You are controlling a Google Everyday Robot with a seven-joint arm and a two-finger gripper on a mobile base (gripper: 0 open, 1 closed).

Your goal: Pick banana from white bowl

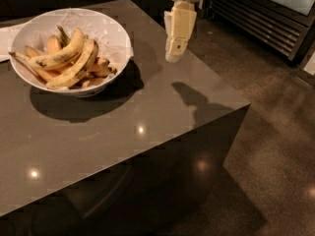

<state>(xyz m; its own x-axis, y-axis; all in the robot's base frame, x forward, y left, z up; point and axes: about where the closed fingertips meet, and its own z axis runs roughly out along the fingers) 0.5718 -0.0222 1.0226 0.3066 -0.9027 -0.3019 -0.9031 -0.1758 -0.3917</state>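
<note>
Two long yellow bananas top the pile in the white bowl (27,36), far left on the dark table (147,107). The banana (74,69) we care about is the nearer one, lying diagonally w/ its darker end up toward the bowl's right rim. It's resting on the shorter orange-toned bananas (101,68) and touching the other long banana (61,53), the one w/ dark specks, just behind it. Crinkled white paper (106,26) lines the bowl's far side. The gripper (173,55) hangs from the top of frame, pointing down and tilted a bit, above the table's far right part. It's well apart from the bowl and to its right, nothing in it; whether it's clenched or released, can't tell from this angle. Its shadow (197,100) falls on the tabletop near the right edge. A white sheet (7,38) sits at the far left, partly behind the bowl. Beyond the table, glossy brown floor (275,132) and a slatted dark unit (261,18) far right.
</note>
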